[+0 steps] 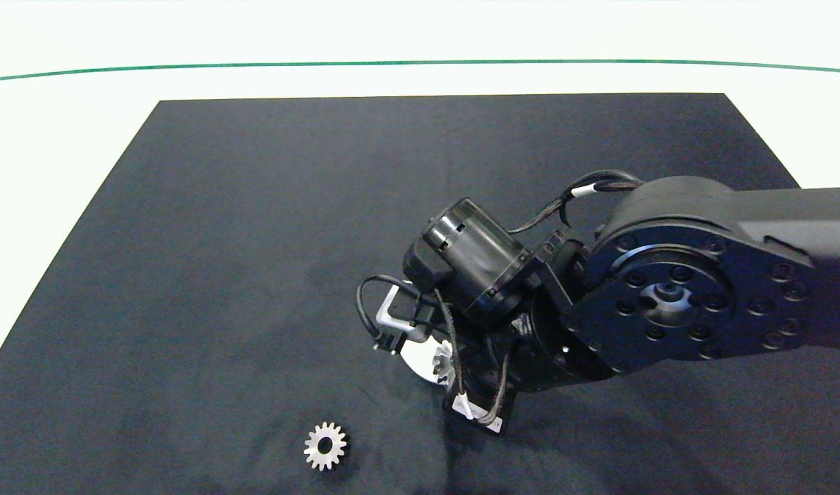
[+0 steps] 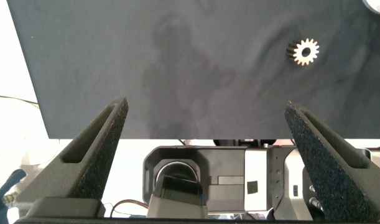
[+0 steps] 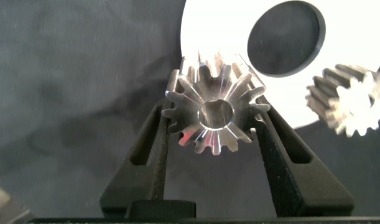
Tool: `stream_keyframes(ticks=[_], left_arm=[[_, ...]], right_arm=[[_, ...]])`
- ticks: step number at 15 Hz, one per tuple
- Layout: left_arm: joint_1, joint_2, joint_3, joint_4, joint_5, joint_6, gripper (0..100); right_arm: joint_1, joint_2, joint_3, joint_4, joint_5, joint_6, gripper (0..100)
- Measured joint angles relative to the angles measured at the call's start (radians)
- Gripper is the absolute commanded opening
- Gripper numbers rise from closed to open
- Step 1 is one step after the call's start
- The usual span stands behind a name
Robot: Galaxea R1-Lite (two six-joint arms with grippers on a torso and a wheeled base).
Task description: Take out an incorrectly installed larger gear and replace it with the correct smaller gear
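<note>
Big gear out, small gear in the claw, fitting not yet done.

The larger gear [image 1: 325, 445] lies flat and alone on the dark mat [image 1: 255, 206] over the surface, well apart from the right claw [image 3: 216, 109] and out ahead of the left claw [image 2: 208, 109], which hangs released near the mat's edge with nothing between its fingers. So the removal looks finished to me. The right claw is clenched on the smaller gear [image 3: 214, 118], one finger on each side of its teeth, hole facing the wrist camera. Just beyond it sits the white plate [image 3: 202, 25] with a wide round opening, and off to one side of the claw another small gear [image 3: 350, 102] stands on that plate. Whether the held gear touches the plate I cannot tell. What I judge is left: seat it and let go.
</note>
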Motion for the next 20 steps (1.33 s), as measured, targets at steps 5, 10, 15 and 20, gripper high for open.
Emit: stream_keyframes(ticks=[5, 10, 15, 20], left_arm=[[0.001, 0.000, 0.000, 0.000, 0.000, 0.000, 100], [0.001, 0.000, 0.000, 0.000, 0.000, 0.000, 100], [0.000, 0.000, 0.001, 0.000, 0.000, 0.000, 100], [0.001, 0.000, 0.000, 0.000, 0.000, 0.000, 100]], right_arm=[[0.004, -0.131, 0.137, -0.003, -0.001, 0.005, 4], [-0.064, -0.299, 0.391, -0.036, 0.003, 0.025, 4], [-0.142, -0.416, 0.727, -0.284, 0.053, 0.033, 4], [-0.174, -0.446, 0.863, -0.424, 0.066, 0.035, 4]])
